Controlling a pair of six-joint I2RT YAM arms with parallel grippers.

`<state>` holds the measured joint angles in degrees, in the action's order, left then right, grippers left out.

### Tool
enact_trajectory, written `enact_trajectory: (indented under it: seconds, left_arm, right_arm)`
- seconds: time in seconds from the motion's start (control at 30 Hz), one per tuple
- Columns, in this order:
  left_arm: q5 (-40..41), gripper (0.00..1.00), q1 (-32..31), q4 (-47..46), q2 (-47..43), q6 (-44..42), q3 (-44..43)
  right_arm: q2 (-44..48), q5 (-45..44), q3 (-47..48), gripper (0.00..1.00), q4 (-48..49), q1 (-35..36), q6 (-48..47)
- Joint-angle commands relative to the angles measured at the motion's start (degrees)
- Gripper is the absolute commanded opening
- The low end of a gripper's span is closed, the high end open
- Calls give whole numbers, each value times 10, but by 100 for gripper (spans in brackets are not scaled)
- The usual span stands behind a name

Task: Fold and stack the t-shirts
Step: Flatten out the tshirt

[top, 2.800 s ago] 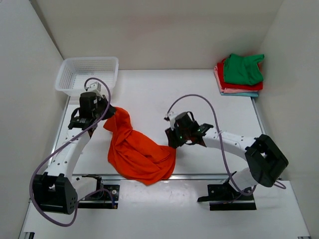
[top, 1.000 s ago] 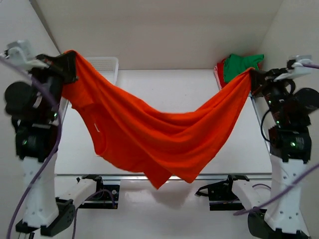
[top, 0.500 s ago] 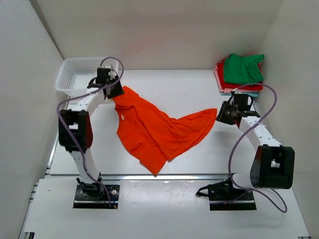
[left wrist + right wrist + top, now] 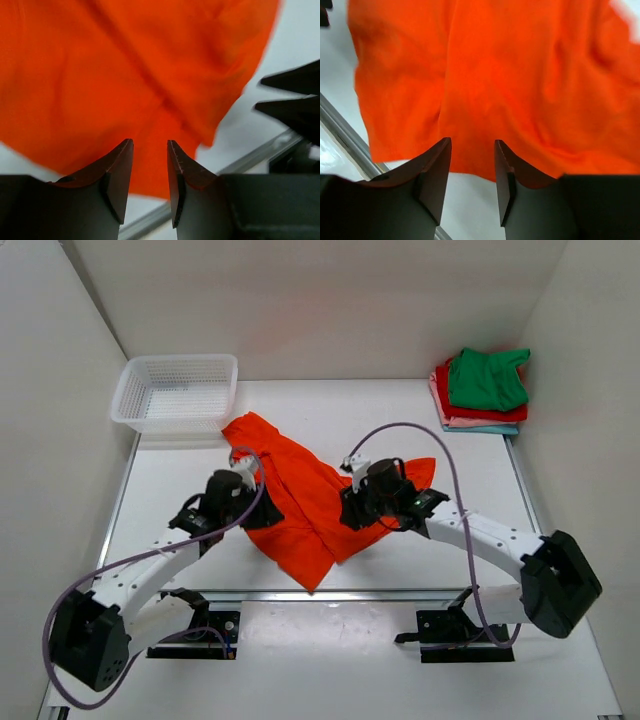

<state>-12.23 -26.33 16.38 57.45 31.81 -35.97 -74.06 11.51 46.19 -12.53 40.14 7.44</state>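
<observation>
The bright orange t-shirt [image 4: 300, 495] lies crumpled on the table's middle, spread from near the basket to the front edge. It fills the left wrist view [image 4: 125, 75] and the right wrist view [image 4: 520, 75]. My left gripper [image 4: 262, 514] is open and empty over the shirt's left edge [image 4: 150, 145]. My right gripper [image 4: 352, 512] is open and empty over the shirt's right part [image 4: 472, 142]. A stack of folded t-shirts [image 4: 482, 390], green on top of red, pink and light blue, sits at the back right.
A white mesh basket [image 4: 176, 392] stands at the back left. A metal rail [image 4: 330, 594] runs along the table's front edge. White walls close in the left, back and right sides.
The arms held the shirt stretched high, laid it on the table, let go and moved in to its lower middle. The shirt now lies flatter.
</observation>
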Motion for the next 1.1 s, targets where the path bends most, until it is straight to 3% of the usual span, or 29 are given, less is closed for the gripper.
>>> enact_trajectory:
  seconds: [0.0,0.23,0.47,0.5,0.53,0.57,0.63,0.67,0.73,0.8,0.9,0.97,1.0,1.07]
  left_arm:
    - [-24,44,-33,3,7,45,55]
    - [-34,50,-91,-31,32,73,99]
    - [-32,50,-147,-29,84,83,114]
    - [-23,47,-152,-26,99,83,108]
    - [-14,41,-159,-17,111,82,104]
    - [-7,37,-162,-10,125,79,101]
    - [-6,13,-155,-7,138,72,99]
    - [-2,8,-149,-8,142,70,103]
    - [7,4,-145,-1,141,64,105]
    - [18,0,-134,15,137,56,100]
    - [27,0,-120,42,125,43,99]
    - [34,0,-115,49,103,44,101]
    - [32,0,-110,45,96,43,106]
    - [21,0,-102,52,85,48,106]
  right_arm:
    - [-35,4,-35,38,36,39,13]
    - [-78,22,-47,40,65,84,36]
    - [-139,19,-35,50,35,133,44]
    - [-144,13,-30,46,31,142,46]
    - [-147,8,-34,34,26,151,54]
    - [-151,8,-29,1,20,151,57]
    - [-153,12,-10,1,-17,150,54]
    - [-152,8,19,0,-35,149,39]
    - [-128,4,77,0,-112,120,4]
    - [-95,57,137,0,-120,57,-40]
    - [-120,121,278,1,-46,-132,-53]
    - [-177,37,329,12,52,-260,20]
    - [-220,-53,369,29,66,-278,36]
    - [-287,-106,472,37,-21,-330,37]
